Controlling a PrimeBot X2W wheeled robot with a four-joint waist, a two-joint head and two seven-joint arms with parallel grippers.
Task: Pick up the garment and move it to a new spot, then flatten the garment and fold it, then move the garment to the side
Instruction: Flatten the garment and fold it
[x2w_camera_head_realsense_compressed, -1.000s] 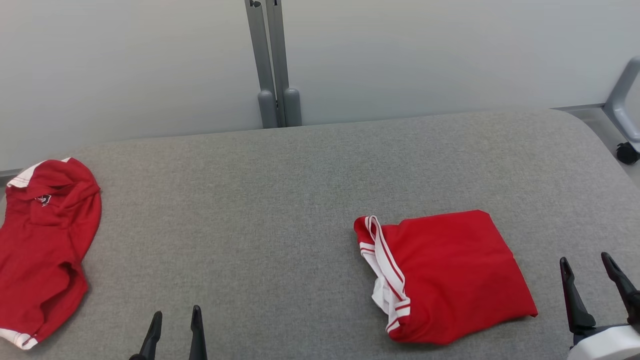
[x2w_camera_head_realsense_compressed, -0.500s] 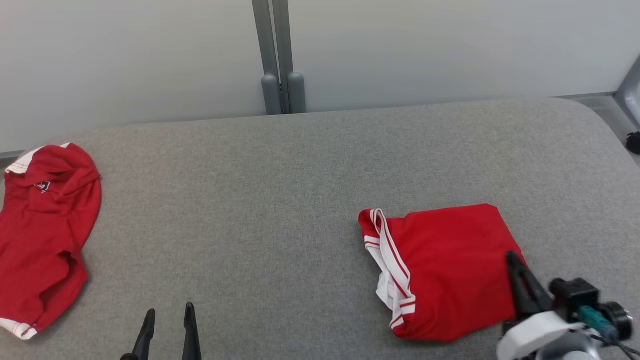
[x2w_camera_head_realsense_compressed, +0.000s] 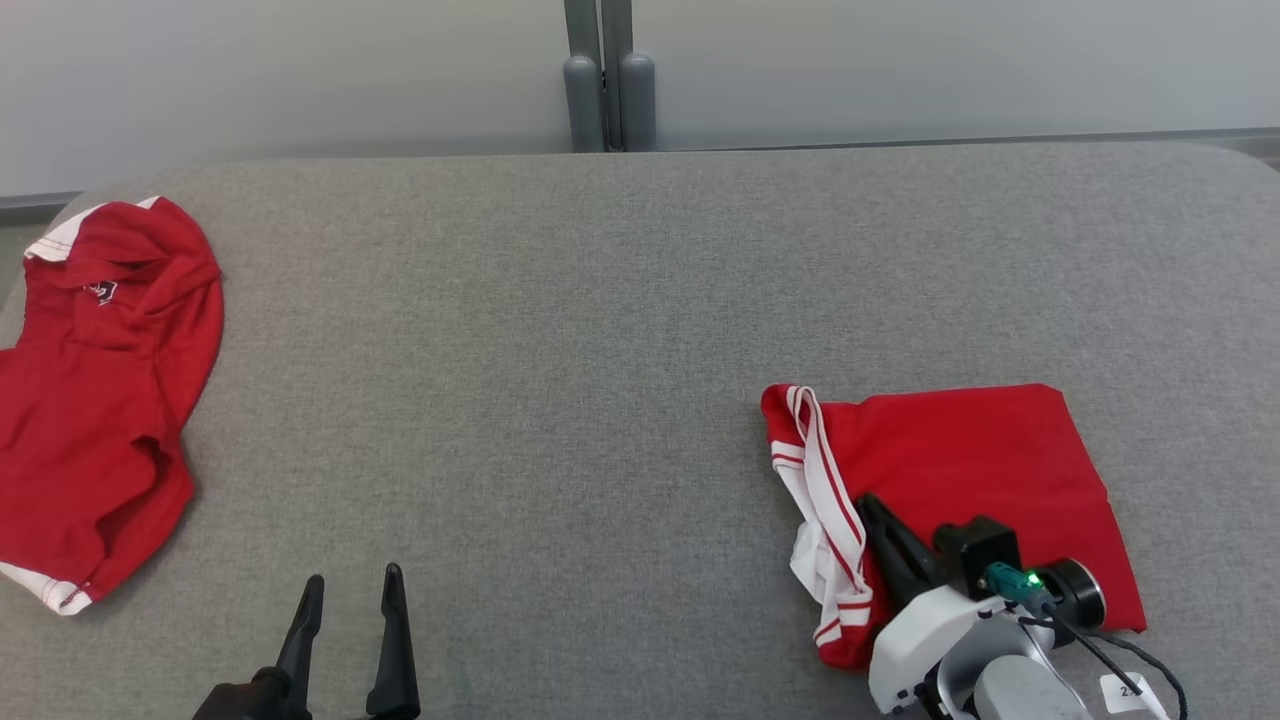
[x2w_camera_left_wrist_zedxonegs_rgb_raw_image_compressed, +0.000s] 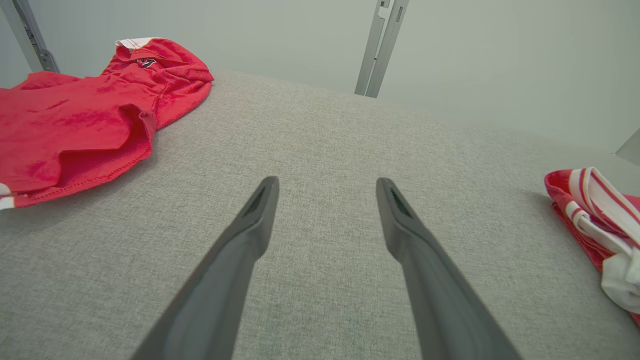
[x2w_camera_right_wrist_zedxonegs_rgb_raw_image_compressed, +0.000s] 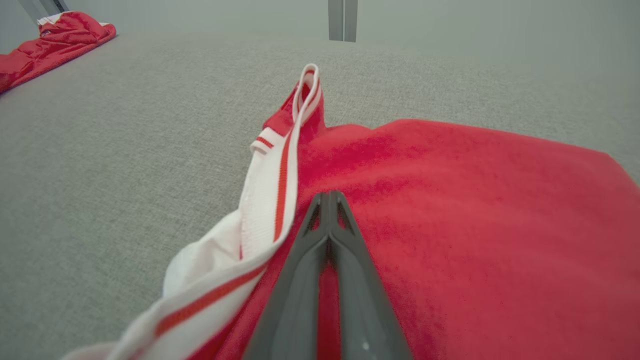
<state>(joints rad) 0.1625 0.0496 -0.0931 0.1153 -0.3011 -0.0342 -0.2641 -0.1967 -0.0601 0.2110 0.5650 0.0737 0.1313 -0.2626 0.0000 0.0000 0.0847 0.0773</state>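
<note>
Red cloth, the folded red garment (x2w_camera_head_realsense_compressed: 985, 465), lies flat on the right side of the grey fabric surface (x2w_camera_head_realsense_compressed: 560, 330), its white striped band (x2w_camera_head_realsense_compressed: 825, 500) bunched along its left edge; the right gripper (x2w_camera_head_realsense_compressed: 872, 505) rests over the garment's near left part, just beside that band; the head view shows the fingers only as one dark wedge, while the right wrist view shows them pressed together tip to tip over the red cloth; whether any cloth is caught between them cannot be told; the left gripper (x2w_camera_head_realsense_compressed: 353, 580) hovers at the lower left with its fingers spread apart over bare surface, the gap plain in the left wrist view; a second red garment (x2w_camera_head_realsense_compressed: 100, 400) lies crumpled at the far left edge, well apart from the folded one; the left wrist view shows its small chest logo and stitched hem close up.
</note>
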